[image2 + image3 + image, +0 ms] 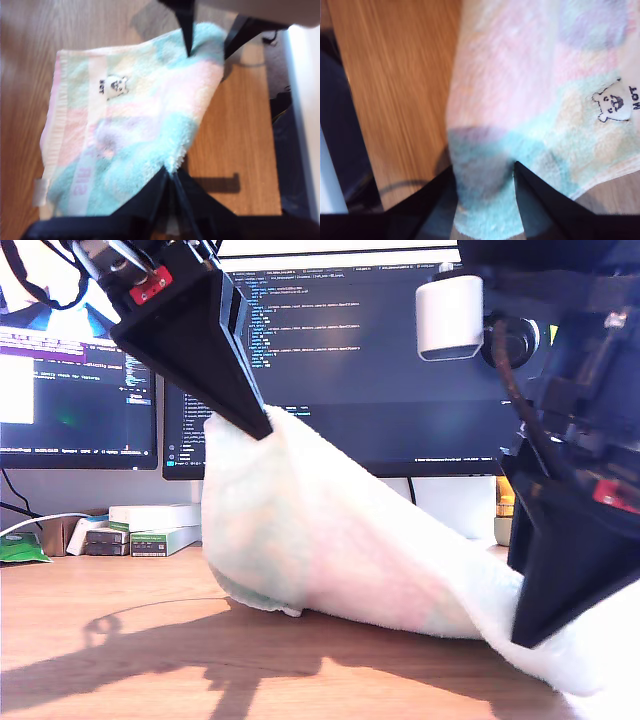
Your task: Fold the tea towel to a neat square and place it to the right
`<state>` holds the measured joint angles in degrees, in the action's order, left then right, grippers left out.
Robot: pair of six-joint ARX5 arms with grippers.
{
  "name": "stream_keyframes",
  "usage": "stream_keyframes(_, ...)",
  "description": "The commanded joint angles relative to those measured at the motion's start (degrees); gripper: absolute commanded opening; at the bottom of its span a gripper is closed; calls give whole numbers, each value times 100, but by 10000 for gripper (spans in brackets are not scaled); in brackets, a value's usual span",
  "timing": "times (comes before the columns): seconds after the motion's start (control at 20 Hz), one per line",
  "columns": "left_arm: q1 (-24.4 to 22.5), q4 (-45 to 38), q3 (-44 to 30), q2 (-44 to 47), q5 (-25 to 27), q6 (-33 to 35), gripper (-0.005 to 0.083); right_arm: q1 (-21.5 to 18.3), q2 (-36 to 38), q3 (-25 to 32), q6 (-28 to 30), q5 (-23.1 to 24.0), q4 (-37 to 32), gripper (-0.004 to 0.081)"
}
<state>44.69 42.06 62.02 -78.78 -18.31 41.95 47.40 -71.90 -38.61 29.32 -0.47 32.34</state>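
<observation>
My first hand (170,175): jaws pressed together, pinching a frayed mint corner of the tea towel (135,115). The other hand's tip (187,30) bites the far corner of the same edge.

My second hand (483,167): 2 dark fingers (535,205) clamp a bunched mint edge of the towel (520,75) between them.

Towel face in the first wrist view: pale pink and mint bands, small dark printed figure (114,86), pink lettering (80,182), white tag (40,192) at one edge. The figure (612,102) also shows in the second wrist view.

Exterior view: a raised hand (258,425) at 10 o'clock holds one corner high; a low hand (535,625) at 4 o'clock holds another near the surface (120,640). I cannot tell which is first. The towel (330,530) drapes between them, and its lower fold rests on the surface at 6 o'clock.

Surface: light wood with hard arm shadows. Room: 2 lit monitors (370,350) at 12 o'clock and small stacked boxes (155,525) at 9 o'clock.
</observation>
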Motion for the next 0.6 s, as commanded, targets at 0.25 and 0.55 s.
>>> stream_keyframes(0.25,-17,-11,114,92,-76,-66,-24,59,-177,-50,-267,-236,90,232)
stream_keyframes(0.55,-162,107,114,92,-50,-146,-24,59,-442,-52,-385,-118,116,-13)
